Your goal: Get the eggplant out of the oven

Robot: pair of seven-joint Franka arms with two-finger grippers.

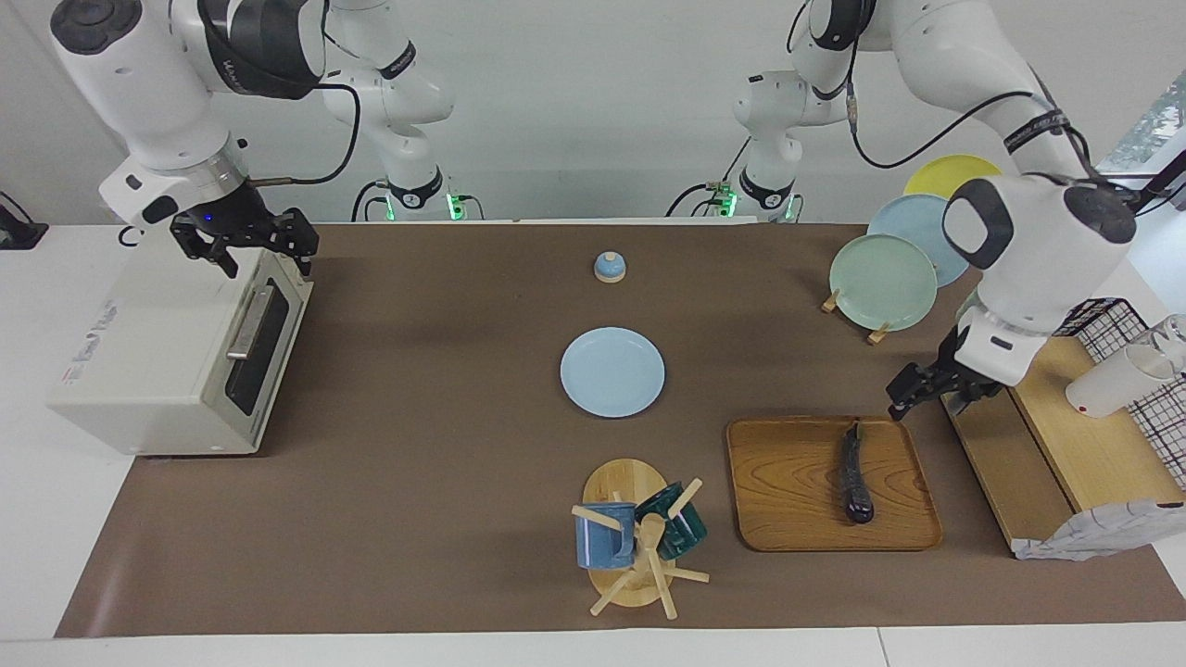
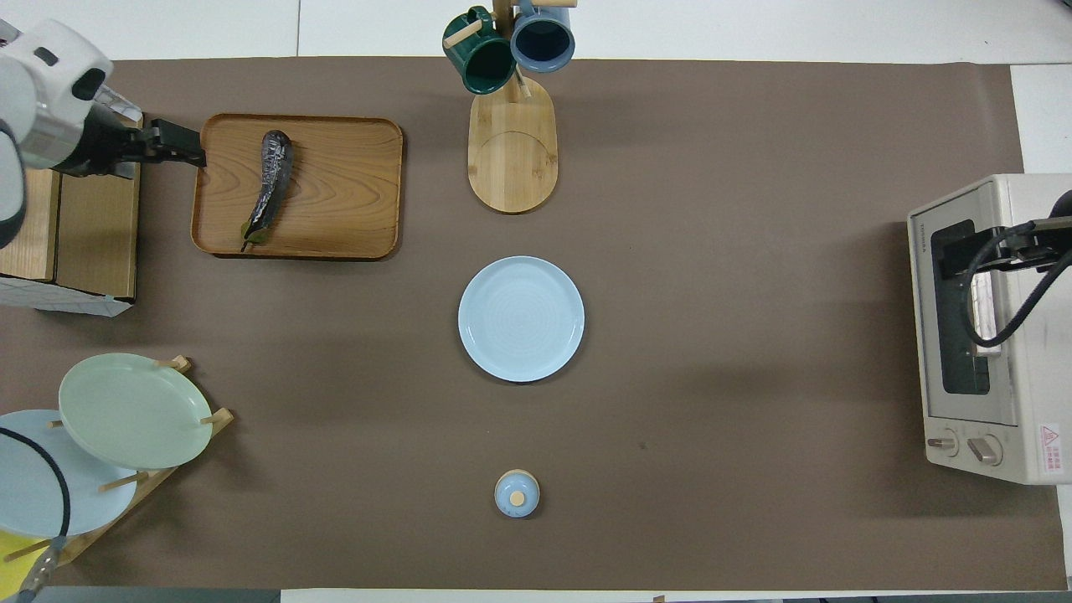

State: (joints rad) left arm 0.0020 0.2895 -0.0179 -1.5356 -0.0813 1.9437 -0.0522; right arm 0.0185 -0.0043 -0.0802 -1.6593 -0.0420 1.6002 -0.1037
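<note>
The eggplant (image 1: 853, 472) lies on the wooden tray (image 1: 788, 491) toward the left arm's end of the bench (image 1: 445, 389), out of the oven (image 1: 157, 361) and held by nothing. You see it lying lengthwise on the half of the tray toward that end, its greenish stem pointing to the tray's edge nearer the robots. The tray sits close to the bench edge farthest from the robots.

Your left tool (image 1: 929, 391) hangs in the air over the tray's corner nearest the wooden box (image 1: 1066, 445), its fingers spread apart and holding nothing. It is clear of the eggplant, not touching it.

Your right tool (image 1: 248, 243) hovers over the top front edge of the oven, with its fingers also spread and empty. The oven stands at the right arm's end of the bench, its door shut, the silver handle and dark window facing the middle of the bench.

In the middle of the bench you have a light blue plate (image 1: 612, 371). A small blue bell (image 1: 609, 267) stands nearer the robots than the plate. A wooden mug stand (image 1: 630, 533) with a blue mug (image 1: 604, 537) and a green mug (image 1: 675, 525) sits beside the tray, near the bench edge farthest from the robots. A rack of plates (image 1: 885, 278) stands nearer the robots than the tray.
</note>
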